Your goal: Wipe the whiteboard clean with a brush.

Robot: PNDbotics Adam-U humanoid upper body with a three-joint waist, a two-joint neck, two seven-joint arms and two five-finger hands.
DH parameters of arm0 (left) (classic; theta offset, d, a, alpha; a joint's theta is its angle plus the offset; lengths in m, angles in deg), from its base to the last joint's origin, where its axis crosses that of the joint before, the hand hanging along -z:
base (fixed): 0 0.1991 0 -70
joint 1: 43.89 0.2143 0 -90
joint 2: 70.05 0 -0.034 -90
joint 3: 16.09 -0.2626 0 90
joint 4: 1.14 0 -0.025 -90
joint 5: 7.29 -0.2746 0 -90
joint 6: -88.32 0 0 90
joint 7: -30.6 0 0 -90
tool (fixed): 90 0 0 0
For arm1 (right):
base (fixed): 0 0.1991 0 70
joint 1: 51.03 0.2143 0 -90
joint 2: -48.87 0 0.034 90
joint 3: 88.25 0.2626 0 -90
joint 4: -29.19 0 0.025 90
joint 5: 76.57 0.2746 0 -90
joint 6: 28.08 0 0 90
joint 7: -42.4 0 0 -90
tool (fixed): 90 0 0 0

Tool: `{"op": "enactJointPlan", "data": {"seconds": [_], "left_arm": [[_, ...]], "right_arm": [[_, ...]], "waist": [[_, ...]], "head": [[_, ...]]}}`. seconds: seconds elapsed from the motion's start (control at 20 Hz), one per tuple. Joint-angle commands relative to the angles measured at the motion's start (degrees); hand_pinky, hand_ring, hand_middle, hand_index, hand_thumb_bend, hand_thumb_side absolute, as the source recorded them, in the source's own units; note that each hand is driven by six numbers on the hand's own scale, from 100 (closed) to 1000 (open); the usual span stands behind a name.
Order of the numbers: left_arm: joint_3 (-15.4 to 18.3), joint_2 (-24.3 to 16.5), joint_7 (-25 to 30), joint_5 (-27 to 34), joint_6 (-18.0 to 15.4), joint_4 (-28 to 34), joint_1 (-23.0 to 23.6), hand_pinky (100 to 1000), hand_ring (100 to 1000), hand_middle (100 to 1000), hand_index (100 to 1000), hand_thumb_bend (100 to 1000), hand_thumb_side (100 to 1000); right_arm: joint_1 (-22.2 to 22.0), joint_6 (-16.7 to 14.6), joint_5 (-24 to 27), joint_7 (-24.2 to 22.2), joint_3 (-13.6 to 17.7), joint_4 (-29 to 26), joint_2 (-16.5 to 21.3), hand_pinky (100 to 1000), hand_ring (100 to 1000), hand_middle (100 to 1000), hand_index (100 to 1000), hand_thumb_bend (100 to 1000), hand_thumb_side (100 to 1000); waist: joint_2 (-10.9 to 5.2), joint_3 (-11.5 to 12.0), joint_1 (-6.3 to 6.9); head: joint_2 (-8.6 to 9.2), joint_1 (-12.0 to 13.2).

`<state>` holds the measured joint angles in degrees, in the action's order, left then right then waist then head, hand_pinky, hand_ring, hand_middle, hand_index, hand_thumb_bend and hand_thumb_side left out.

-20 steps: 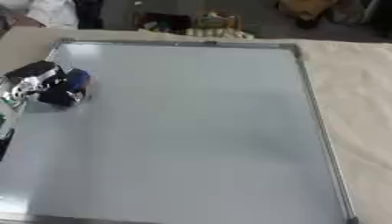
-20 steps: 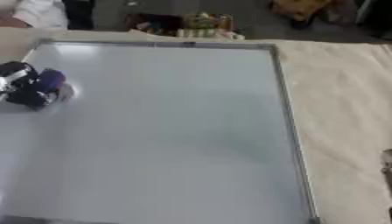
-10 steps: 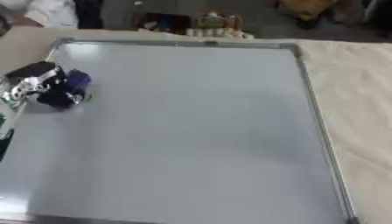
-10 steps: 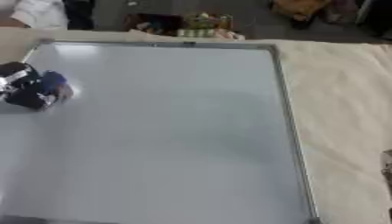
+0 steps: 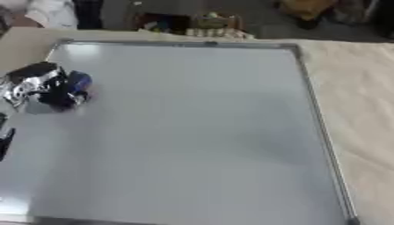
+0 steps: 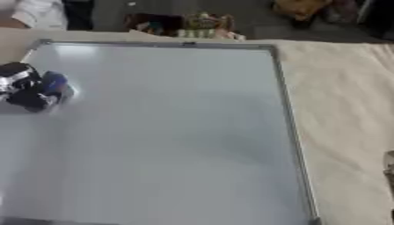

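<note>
Left hand (image 5: 34, 85) curls around the blue brush (image 5: 75, 85), pressed on the whiteboard (image 5: 192, 132) near its upper-left side. No marks show anywhere on the board, so the wiping looks nearly done.

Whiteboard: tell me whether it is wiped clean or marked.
Clean as far as visible: the whiteboard shows no marks; the left hand holds the blue brush on it.
</note>
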<state>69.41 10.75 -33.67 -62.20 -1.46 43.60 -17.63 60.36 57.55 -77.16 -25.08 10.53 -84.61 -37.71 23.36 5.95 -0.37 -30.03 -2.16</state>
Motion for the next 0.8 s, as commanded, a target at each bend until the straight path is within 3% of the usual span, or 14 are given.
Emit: {"op": "enactJointPlan", "data": {"seconds": [0.05,0.3,0.8], "left_arm": [[0.30,0.25,0.81,-0.07,-0.17,-0.96,-0.06,623,767,667,357,257,500],[0.62,0.09,1.15,0.98,0.03,-0.58,-0.15,619,766,664,361,202,537],[0.68,-0.29,2.22,2.22,-0.04,0.41,-0.17,635,789,701,366,254,641]], "right_arm": [[0.46,0.03,-0.16,-0.07,0.45,-0.79,0.66,900,880,689,885,100,1000],[0.38,0.19,-0.19,-0.04,0.49,-0.79,0.56,900,880,688,884,100,1000],[0.26,0.53,-0.27,0.22,0.54,-0.79,0.50,901,879,685,884,100,1000]], "waist": [[-0.95,-0.04,-0.12],[-1.11,0.08,-0.22],[-1.37,0.43,-0.37]], "head": [[0.87,0.07],[0.89,0.04],[0.76,-0.03]]}}
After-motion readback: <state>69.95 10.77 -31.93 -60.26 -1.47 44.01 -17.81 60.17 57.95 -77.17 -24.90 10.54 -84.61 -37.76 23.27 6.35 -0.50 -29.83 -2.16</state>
